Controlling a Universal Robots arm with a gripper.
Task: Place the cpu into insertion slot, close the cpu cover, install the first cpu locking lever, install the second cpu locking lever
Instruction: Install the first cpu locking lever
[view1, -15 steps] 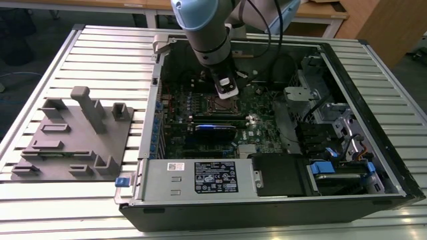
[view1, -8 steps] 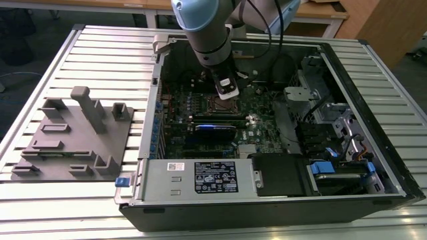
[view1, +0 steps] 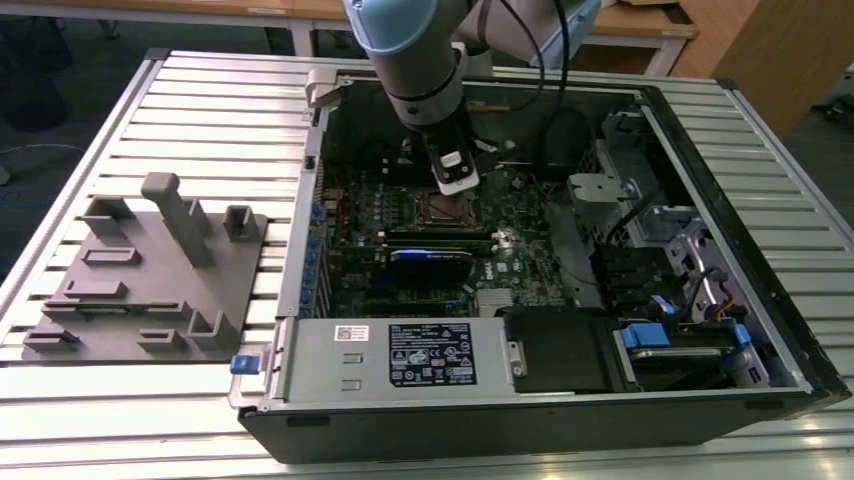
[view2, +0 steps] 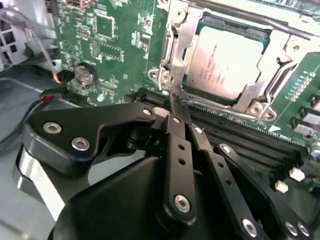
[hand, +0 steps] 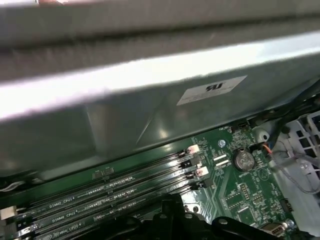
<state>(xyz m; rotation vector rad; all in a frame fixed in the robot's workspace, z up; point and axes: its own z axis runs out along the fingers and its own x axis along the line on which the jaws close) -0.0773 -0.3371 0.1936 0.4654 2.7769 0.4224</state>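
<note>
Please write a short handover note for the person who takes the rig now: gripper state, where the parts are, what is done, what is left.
Gripper: shut, holding nothing, tips at the edge of the insertion slot.
The cpu lies in the slot.
The cpu cover is down around the chip.
Done: cpu placed, cover closed.
Left: a locking lever runs along the socket edge by the tips; whether either lever is latched cannot be told.

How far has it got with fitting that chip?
The cpu already sits in the insertion slot, and the cpu cover appears down around it. The tool is closed at a thin locking lever beside the socket. Whether either lever is latched yet is unclear.
</note>
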